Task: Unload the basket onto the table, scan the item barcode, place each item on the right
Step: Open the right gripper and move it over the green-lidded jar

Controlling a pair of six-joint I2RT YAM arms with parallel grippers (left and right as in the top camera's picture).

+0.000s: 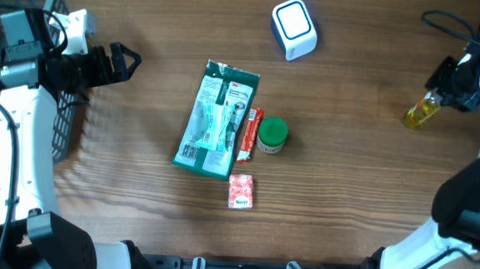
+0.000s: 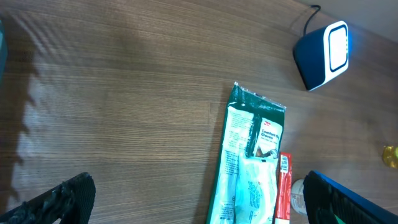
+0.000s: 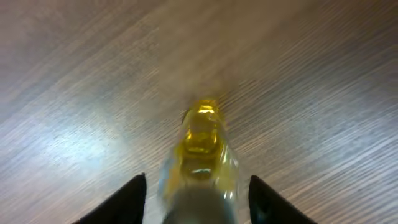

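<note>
Your right gripper [image 3: 198, 202] is sitting at the far right of the table [image 1: 362, 184] – its 2 fingers are bracketing the yellow bottle [image 1: 419, 112], standing partly open. In the wrist view a thin strip of wood is showing on each side between finger and bottle, so nothing is being squeezed. The bottle is pointing its yellow base away from the gripper, towards the table's middle. It looks blurred in the wrist view, so you are not getting any label or barcode there.

The scanner [image 1: 294, 28] is standing at the far edge near the centre, well apart from the bottle.

Your left gripper [image 1: 130, 61] is hovering at the left beside the black mesh basket [image 1: 61, 132] – jaws spread wide and holding nothing.

4 other items are lying mid-table: a green package [image 1: 216, 120], a red stick pack [image 1: 251, 135] touching its right edge, a green-lidded jar [image 1: 272, 135] just beside that, and a small red packet [image 1: 241, 191] nearer you
</note>
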